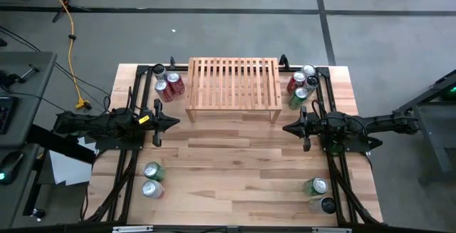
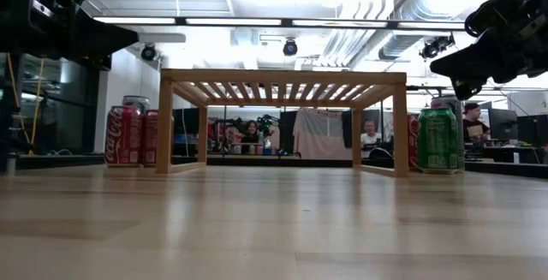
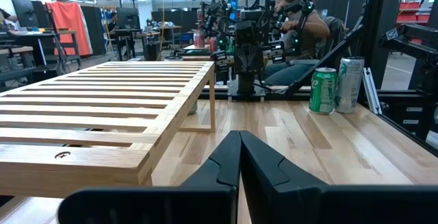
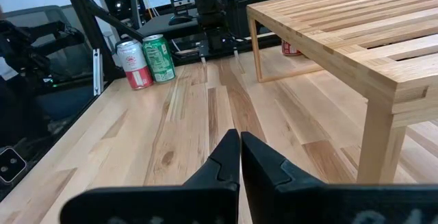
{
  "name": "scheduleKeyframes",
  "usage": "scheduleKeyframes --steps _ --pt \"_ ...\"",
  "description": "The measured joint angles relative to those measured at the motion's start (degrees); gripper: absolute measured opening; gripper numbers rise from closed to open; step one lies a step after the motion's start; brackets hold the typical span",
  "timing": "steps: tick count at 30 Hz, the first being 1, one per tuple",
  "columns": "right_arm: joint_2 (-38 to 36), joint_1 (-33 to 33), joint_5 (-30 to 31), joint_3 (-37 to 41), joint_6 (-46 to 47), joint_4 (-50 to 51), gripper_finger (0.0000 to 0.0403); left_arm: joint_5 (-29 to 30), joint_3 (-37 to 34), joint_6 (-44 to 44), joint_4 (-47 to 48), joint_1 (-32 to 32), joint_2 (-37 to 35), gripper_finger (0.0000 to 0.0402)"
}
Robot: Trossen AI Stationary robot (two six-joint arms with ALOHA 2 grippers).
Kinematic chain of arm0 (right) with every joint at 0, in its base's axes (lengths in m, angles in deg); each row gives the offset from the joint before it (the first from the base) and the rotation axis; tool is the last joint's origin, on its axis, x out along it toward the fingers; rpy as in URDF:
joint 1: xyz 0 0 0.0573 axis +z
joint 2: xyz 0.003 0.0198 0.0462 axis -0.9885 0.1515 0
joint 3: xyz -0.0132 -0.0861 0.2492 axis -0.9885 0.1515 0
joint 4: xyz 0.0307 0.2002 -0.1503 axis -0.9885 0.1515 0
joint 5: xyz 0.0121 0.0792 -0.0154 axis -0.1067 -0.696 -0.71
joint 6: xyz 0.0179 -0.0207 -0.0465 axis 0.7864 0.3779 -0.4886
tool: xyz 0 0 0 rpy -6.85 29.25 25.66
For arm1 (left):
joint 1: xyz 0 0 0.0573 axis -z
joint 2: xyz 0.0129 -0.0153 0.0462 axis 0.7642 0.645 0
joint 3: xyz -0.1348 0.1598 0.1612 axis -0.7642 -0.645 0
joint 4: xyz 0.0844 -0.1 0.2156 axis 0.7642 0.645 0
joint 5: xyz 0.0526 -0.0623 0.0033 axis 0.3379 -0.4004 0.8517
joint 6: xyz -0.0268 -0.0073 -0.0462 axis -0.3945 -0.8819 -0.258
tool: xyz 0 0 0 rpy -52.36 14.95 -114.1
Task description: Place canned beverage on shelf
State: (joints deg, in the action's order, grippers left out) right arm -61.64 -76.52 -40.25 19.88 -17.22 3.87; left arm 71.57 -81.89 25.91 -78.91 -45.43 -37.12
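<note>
The light-wood slatted shelf stands on its short legs at the table's far middle, with nothing on its top. Red cans stand upright at its left, red and green cans at its right. Two more cans stand near the front left, two near the front right. My left gripper is shut, level, left of the shelf's near corner and holding nothing. My right gripper is shut too, right of the shelf, pointing toward the middle. Both hang above the table.
Black frame rails run along the table's left and right sides. The wide middle of the wooden table in front of the shelf is bare. People sit in the room beyond the far edge.
</note>
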Motion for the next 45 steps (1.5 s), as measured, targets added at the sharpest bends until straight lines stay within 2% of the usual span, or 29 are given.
scheduleKeyframes --steps 33,35,37,39,42,45 --pt "0.00 -0.01 0.19 0.00 0.03 -0.50 0.0000 -0.01 0.00 0.00 -0.01 0.01 -0.01 0.0000" --pt "0.04 -0.01 0.87 0.00 4.22 -5.90 0.0000 -0.01 0.00 0.00 -0.01 0.00 0.00 0.0000" --pt "0.00 -0.01 1.46 -0.02 15.95 -16.34 0.0000 -0.01 0.00 0.00 -0.01 0.00 -0.02 0.0000" --pt "0.22 0.01 6.42 -0.04 24.26 -26.98 0.0000 -0.01 0.00 -0.01 -0.01 0.01 -0.01 0.0000" --pt "0.46 -0.01 16.18 -0.04 31.21 -37.51 0.0000 0.00 0.00 -0.01 0.00 0.02 -0.04 0.0000" --pt "2.07 -0.01 17.81 -1.41 34.55 -45.05 0.0000 0.00 0.00 0.00 0.01 0.00 -0.04 0.0000"
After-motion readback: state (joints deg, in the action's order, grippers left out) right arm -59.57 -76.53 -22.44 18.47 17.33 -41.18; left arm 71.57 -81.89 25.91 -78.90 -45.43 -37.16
